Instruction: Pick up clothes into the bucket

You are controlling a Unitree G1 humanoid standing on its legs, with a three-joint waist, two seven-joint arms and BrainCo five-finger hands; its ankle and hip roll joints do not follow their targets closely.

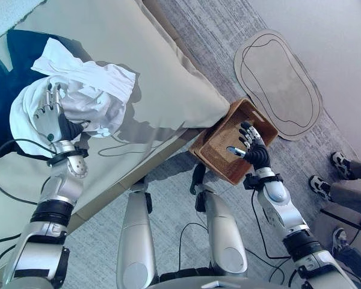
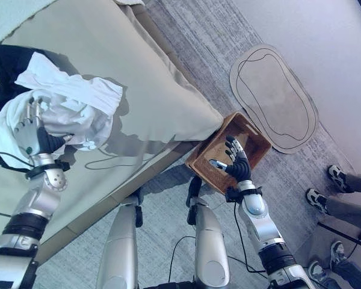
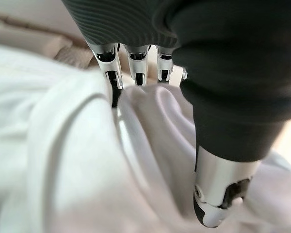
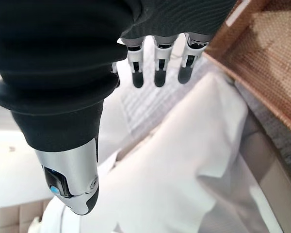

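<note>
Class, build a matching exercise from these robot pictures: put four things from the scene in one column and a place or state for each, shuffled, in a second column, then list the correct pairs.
Things
1. white garment
2. woven basket
3. right hand
4. oval mat

Places or states
A. flat on the carpet beyond the basket
B. open, hovering over the basket
C. bunched on the beige bed, under the left hand
D. on the floor by the corner of the bed, nothing in it

Pairs: 1-C, 2-D, 3-B, 4-A
</note>
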